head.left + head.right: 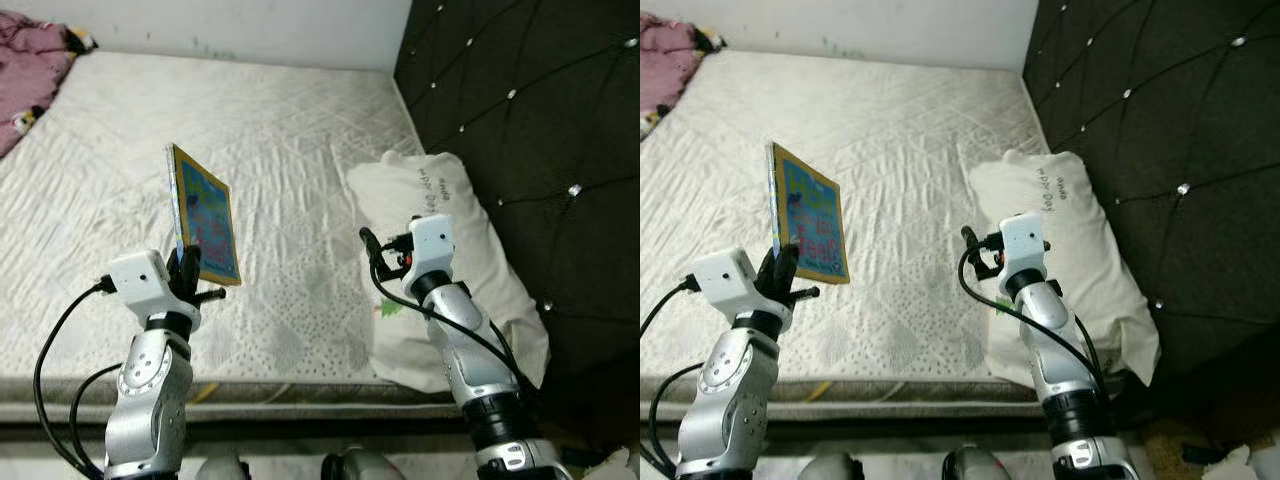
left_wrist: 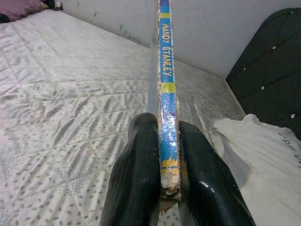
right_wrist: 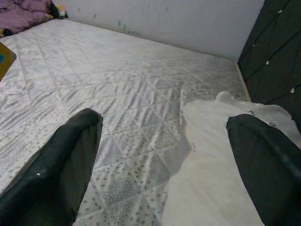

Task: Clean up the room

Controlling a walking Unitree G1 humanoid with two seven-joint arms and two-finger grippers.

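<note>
**Book pinched upright above the mattress**

In the left eye view, the left gripper [image 1: 188,268] was raised over the near part of the mattress [image 1: 280,150], its two black fingers pressed against the lower end of a thin book [image 1: 203,213]. The book stood nearly upright, clear of the bedding, its long axis running up from the fingers and leaning slightly away. Its cover was blue with a yellow border and red and green markings, and faced the robot's right. The right gripper [image 1: 372,250] hung above the near edge of a white pillow [image 1: 450,260] that lay against the dark tufted headboard [image 1: 520,110]. A pink blanket [image 1: 28,62] was bunched at the far left corner.

In the left wrist view, the fingers [image 2: 136,179] were closed tight on the book's worn blue spine [image 2: 165,80], which ran straight away from the camera and bore the words "MANDY STANLEY" in yellow. The bottom corner of the spine was frayed.

In the right wrist view, the right gripper's fingers [image 3: 61,165] were spread wide and held nothing, with mattress and pillow [image 3: 221,155] beyond them.
</note>
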